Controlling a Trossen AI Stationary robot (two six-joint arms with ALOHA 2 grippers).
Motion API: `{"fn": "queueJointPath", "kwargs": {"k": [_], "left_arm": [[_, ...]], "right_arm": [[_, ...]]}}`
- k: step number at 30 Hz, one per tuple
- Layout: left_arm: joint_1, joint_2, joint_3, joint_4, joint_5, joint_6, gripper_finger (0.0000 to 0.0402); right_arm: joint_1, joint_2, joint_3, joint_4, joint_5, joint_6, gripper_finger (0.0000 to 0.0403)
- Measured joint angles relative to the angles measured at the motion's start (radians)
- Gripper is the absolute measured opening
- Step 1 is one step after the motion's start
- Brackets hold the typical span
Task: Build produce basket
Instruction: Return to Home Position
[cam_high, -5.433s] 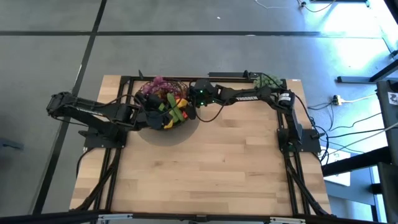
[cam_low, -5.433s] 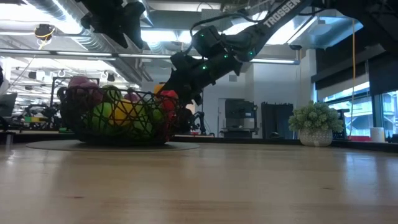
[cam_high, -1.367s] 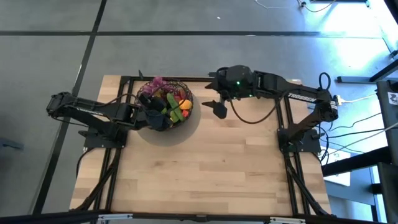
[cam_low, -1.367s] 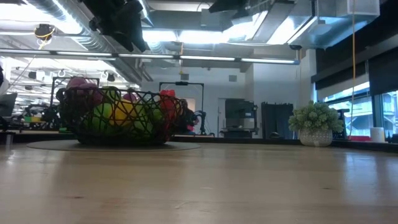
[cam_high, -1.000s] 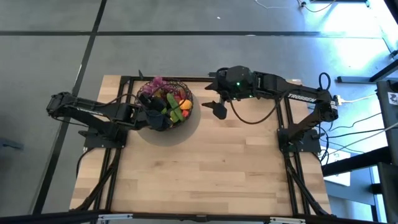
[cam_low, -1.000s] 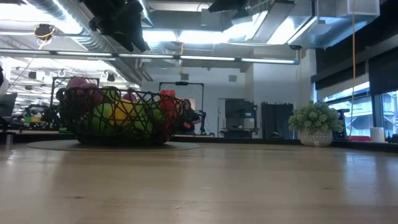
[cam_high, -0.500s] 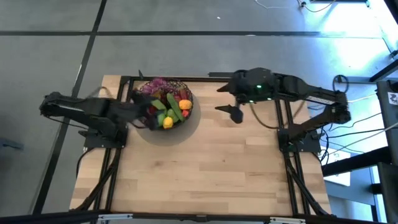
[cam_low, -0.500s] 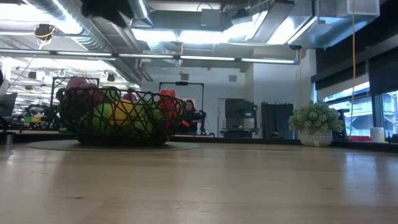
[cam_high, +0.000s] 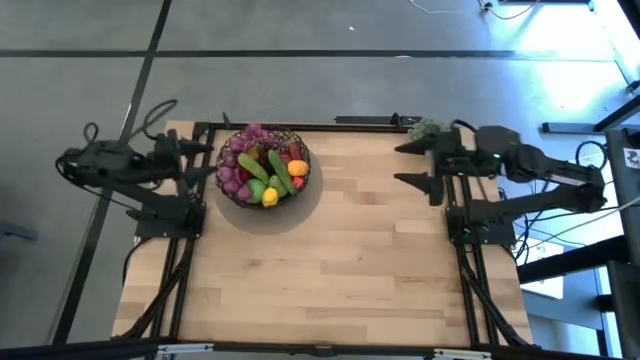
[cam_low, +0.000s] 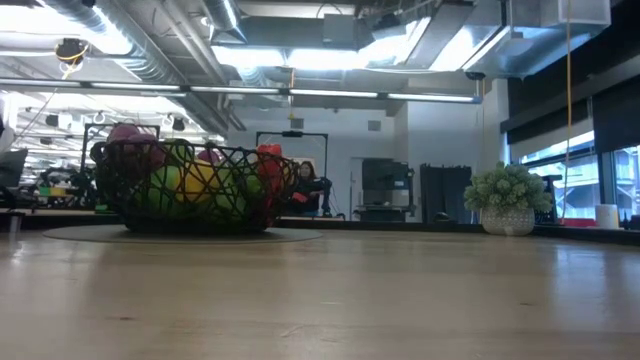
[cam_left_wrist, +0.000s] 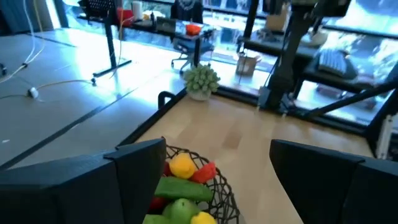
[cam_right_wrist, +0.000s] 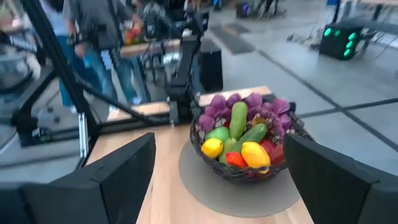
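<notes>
The dark wire basket (cam_high: 262, 165) stands on a grey round mat (cam_high: 303, 207) at the table's far left, its base on the mat. Inside lies produce: purple grapes (cam_high: 233, 168), a green cucumber (cam_right_wrist: 238, 118), a lemon (cam_right_wrist: 212, 147), a mango (cam_right_wrist: 255, 154) and red pieces. The low view shows the basket (cam_low: 190, 190) with no arm near it. My left gripper (cam_high: 207, 162) hangs open just left of the basket, pointing at it. My right gripper (cam_high: 400, 164) is open near the table's right edge, well clear of the basket, facing it.
A pale-green bushy plant (cam_high: 428, 127) in a white pot (cam_low: 508, 222) stands at the far right corner, close behind my right gripper. Black frame rails (cam_high: 300, 125) run along the table's far and side edges. Bare wood (cam_high: 320, 270) spans the middle and near side. People stand beyond the table.
Both arms have drawn back from the basket. My left gripper has pulled toward the table's left edge and risen, leaving the space over the basket. My right gripper has gone toward the right edge, rising high. Both stay open; the basket has not moved.
</notes>
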Motion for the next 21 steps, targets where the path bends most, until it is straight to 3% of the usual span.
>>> {"fn": "queueJointPath", "kwargs": {"k": [11,21], "left_arm": [[-0.006,-0.172,-0.012,-0.098,0.051,0.006,0.0279],[-0.005,-0.372,-0.213,-0.007,0.051,0.028,0.0279]], "right_arm": [[0.000,-0.356,-0.312,0.134,0.058,0.028,0.0342],[0.000,-0.629,-0.518,0.181,0.071,0.066,0.0342]]}}
